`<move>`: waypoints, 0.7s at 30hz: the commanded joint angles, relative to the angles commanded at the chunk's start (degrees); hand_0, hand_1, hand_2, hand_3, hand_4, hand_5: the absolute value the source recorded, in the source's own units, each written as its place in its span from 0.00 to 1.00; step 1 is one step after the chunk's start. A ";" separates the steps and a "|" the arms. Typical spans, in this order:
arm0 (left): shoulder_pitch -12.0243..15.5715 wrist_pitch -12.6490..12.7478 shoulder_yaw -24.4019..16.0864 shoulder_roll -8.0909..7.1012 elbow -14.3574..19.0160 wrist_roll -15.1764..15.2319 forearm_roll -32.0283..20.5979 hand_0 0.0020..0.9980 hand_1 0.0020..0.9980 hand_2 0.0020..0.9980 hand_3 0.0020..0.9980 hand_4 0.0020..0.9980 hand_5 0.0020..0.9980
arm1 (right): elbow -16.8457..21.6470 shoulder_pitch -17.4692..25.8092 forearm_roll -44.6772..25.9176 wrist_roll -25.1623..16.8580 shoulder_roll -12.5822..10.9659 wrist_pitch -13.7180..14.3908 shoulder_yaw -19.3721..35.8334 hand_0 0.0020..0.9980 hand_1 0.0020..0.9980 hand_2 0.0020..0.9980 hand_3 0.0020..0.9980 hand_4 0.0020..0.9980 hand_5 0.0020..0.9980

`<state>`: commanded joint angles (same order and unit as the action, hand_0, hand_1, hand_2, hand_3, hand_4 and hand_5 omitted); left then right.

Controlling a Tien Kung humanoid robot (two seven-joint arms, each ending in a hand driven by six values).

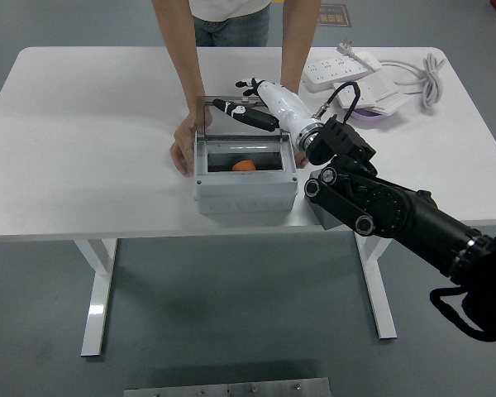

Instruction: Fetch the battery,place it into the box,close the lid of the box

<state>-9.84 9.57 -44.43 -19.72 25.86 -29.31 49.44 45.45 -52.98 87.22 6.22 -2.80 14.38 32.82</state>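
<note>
A robotics lab or test room. A plain white table on metal legs stands on a bare grey floor, with a white power strip and coiled cable lying on it.

Orange battery in grey box, white table.

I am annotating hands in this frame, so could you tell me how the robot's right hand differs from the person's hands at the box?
The right hand is white with black fingers, raised at the open lid; the person's hands are bare, resting on the table beside the box. All are close around the box.
</note>
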 joint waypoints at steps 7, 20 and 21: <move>0.08 0.21 0.20 0.03 -0.05 0.26 -0.41 0.69 0.75 0.59 0.50 0.34 0.00 | 0.92 0.14 0.21 0.87 -0.38 -0.07 -1.27 1.00 0.86 0.82 0.89 1.00 1.00; 0.74 0.62 0.71 0.02 -0.08 0.64 -1.34 0.69 0.75 0.59 0.50 0.34 0.00 | 4.43 -0.57 3.55 4.33 -1.75 0.03 -2.42 0.58 0.58 0.68 0.79 1.00 1.00; 0.76 0.65 0.77 0.03 -0.09 0.70 -1.44 0.69 0.75 0.59 0.50 0.34 0.00 | 4.56 -0.60 3.64 4.57 -1.83 -0.14 -2.46 0.58 0.58 0.68 0.79 1.00 1.00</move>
<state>-9.08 10.22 -43.66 -19.69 25.77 -28.62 48.00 50.00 -53.58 90.86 10.79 -4.63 14.24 30.36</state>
